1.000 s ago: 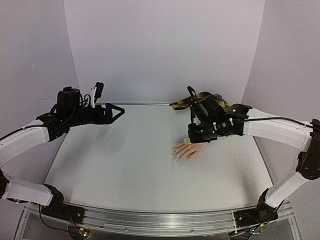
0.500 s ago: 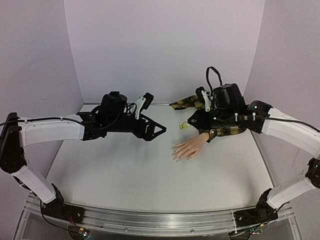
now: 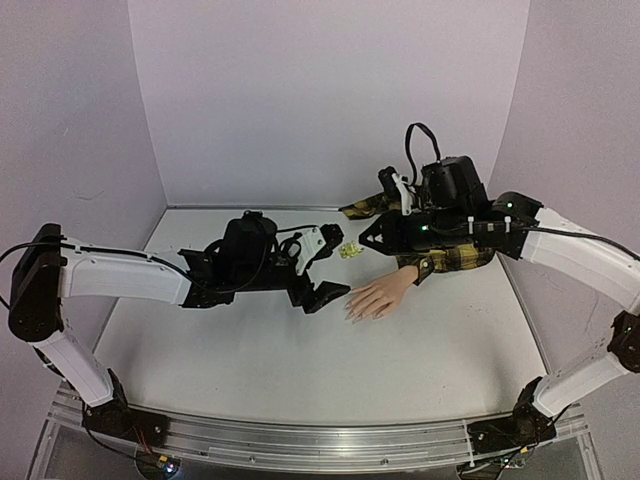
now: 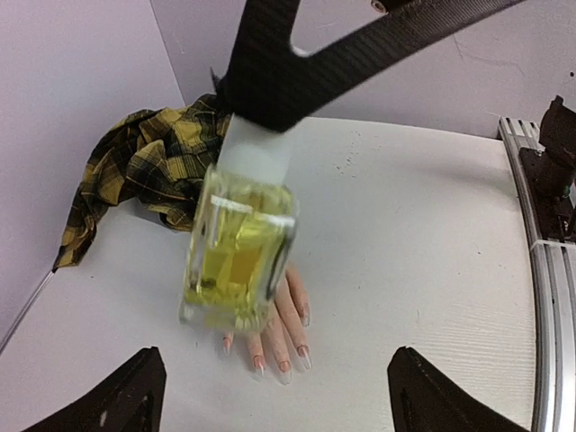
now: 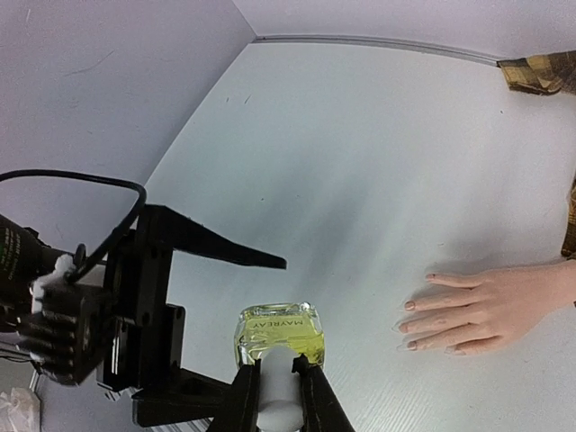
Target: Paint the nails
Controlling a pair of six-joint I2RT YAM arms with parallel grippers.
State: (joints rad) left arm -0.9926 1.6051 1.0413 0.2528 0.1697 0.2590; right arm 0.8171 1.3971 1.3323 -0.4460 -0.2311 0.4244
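- Several nails tip the mannequin hand, which lies palm down on the table.
- Near the hand, in the air, we see a yellowish bottle pinched at its top in the right gripper.
- Just beside the hand, our left gripper hangs spread, holding nothing.

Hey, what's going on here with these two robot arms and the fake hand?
The right gripper holds a small yellow bottle by its white cap, lifted above the table. The left gripper is open and sits close to the bottle, not gripping it. The mannequin hand lies flat on the table, palm down, and nothing touches its nails yet.
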